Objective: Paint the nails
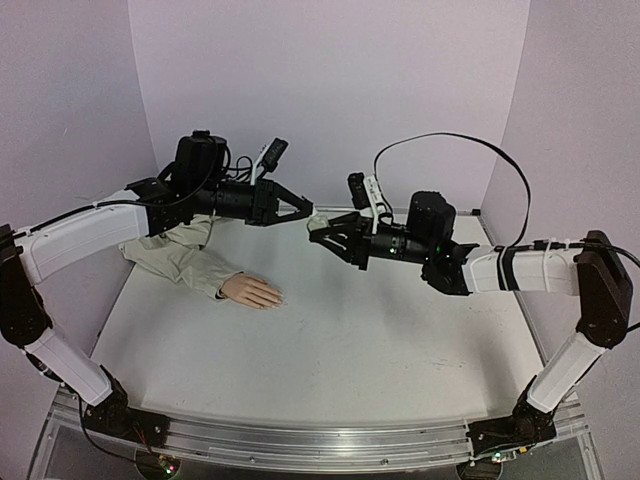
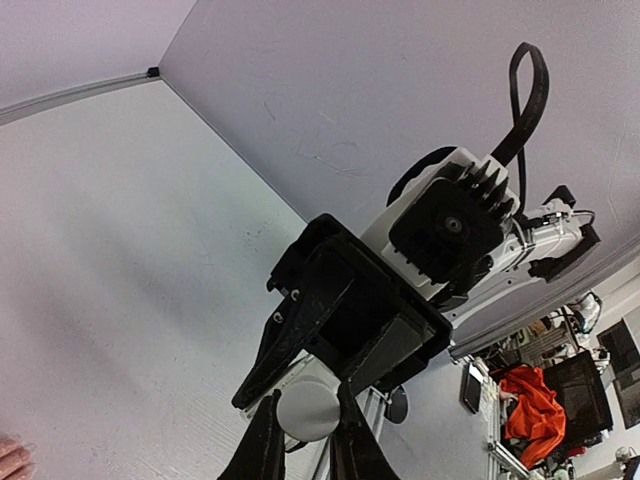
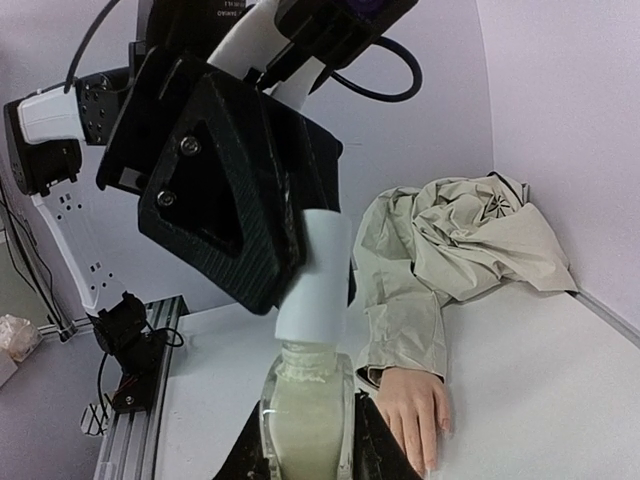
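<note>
Top external: my left pincer (image 1: 304, 211) grips the cap (image 3: 315, 275) and my right pincer (image 1: 319, 234) grips the bottle (image 3: 305, 425), both above the bench (image 1: 400, 330). Off to the left, the mannequin hand (image 1: 252, 291) lies flat on it.

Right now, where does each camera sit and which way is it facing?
Top external: above and behind the arm bases, looking down on the table; both arms show, left pincer and right pincer meeting in mid-air.
Left wrist: looks along its own fingers at the right pincer and the wall.
Right wrist: looks along its own fingers, holding the bottle, at the left pincer, sleeve and hand.
Shared: both wrist views show the cap; top and right wrist show the hand.
</note>
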